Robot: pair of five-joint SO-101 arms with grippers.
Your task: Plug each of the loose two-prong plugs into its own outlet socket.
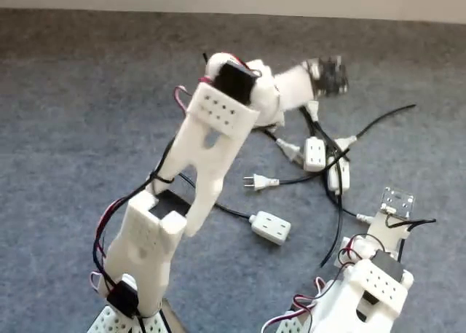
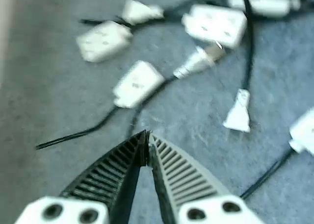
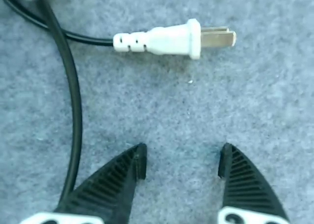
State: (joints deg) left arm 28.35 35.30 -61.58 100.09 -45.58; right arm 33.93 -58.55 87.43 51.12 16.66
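white moulded plug lies flat on grey carpet just ahead of the right gripper, jaws spread. light, rigid, slick; pinch its ribbed body. left gripper pressed together, seemingly empty, over the sockets.

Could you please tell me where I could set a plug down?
The grey carpet left of the tall white arm is bare, as is the far strip. Crowded: the black cords and white socket blocks between the arms.
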